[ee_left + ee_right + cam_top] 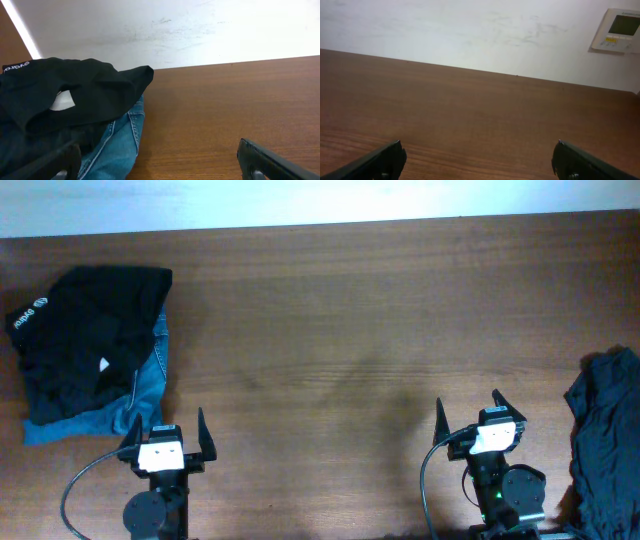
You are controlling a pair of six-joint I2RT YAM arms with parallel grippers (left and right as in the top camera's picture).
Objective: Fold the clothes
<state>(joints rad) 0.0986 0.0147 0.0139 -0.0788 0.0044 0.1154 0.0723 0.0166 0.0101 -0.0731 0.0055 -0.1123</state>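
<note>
A pile of clothes (90,340) lies at the table's left: a black garment with white lettering on top of blue denim (150,385). In the left wrist view the black fabric (75,95) and denim (117,145) fill the left side. Another dark crumpled garment (605,440) lies at the right edge. My left gripper (163,428) stands open near the front edge, just right of the pile, holding nothing. My right gripper (468,412) is open too, left of the dark garment, over bare wood. The right wrist view shows my fingertips (390,157) and table.
A brown wooden table (340,330) runs to a white wall (470,30) at the back. A wall control panel (617,30) shows at the upper right of the right wrist view.
</note>
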